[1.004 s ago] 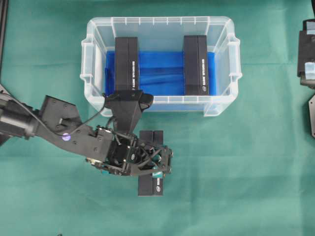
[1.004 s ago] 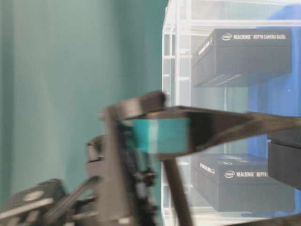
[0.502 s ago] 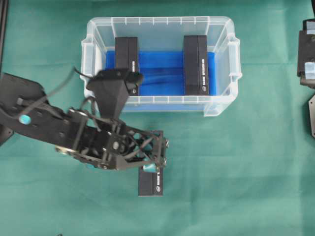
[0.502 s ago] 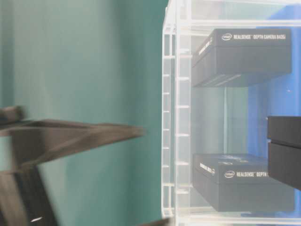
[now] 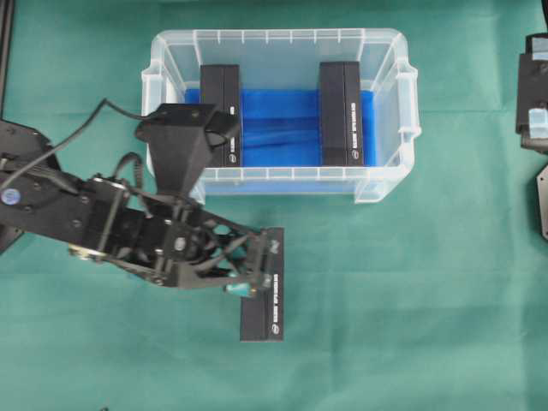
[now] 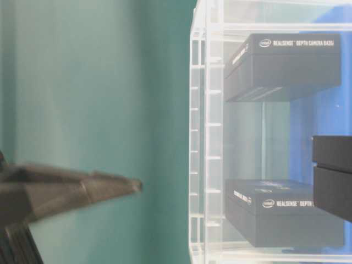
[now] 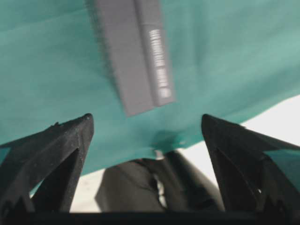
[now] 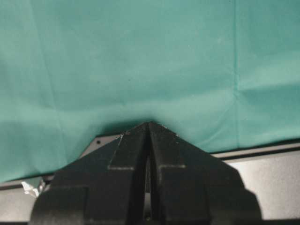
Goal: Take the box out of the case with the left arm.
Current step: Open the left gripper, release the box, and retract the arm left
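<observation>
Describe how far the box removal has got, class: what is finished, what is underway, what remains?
Done: one box lies on the green cloth outside the case, with two boxes inside. The left claw is open with nothing between its fingers, the box beyond the tips in the wrist view. In hand: nothing is gripped. Left: probably only parking the arm. The right claw is shut and idle.
</observation>
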Robot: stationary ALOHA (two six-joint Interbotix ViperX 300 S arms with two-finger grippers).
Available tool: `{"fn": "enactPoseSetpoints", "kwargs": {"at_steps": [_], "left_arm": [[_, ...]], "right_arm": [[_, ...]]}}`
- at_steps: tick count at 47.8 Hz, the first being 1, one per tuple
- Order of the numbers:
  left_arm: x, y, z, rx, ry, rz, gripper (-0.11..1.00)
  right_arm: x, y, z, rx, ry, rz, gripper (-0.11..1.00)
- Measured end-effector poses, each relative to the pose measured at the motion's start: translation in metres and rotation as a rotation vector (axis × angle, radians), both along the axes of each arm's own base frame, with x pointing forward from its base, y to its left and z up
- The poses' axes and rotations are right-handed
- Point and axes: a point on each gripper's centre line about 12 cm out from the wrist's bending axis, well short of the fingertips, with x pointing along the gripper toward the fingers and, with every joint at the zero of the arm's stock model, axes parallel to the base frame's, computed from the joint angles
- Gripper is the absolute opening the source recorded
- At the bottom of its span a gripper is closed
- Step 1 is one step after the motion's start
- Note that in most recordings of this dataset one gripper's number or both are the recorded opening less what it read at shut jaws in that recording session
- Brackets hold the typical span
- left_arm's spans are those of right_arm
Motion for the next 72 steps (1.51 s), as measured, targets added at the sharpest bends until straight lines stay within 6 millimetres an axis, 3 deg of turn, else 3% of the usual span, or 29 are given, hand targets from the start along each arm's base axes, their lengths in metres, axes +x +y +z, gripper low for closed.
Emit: {"fn": "enactPoseSetpoints", "kwargs": {"at_steps": [8,36,55,72], "left_arm": [[-0.028,-0.003,0.0,-0.009,0.009,-0.005,0.93],[-0.141,0.017,0.004,-0.034,0.015,0.0,0.93],[-0.152,0.023,0.002,-0.012,0.076,0.01,0.93],[-0.159,0.066,0.005,0.023,0.092,0.095,0.93]], "right_arm": [[0.0,0.0,-0.001,0.002,0.002,0.0,-0.01],[0.0,0.0,-0.002,0.002,0.005,0.0,-0.01],[0.0,0.0,-0.002,0.0,0.006,0.0,-0.01],[0.0,0.0,-0.002,0.0,0.006,0.0,-0.01]]}}
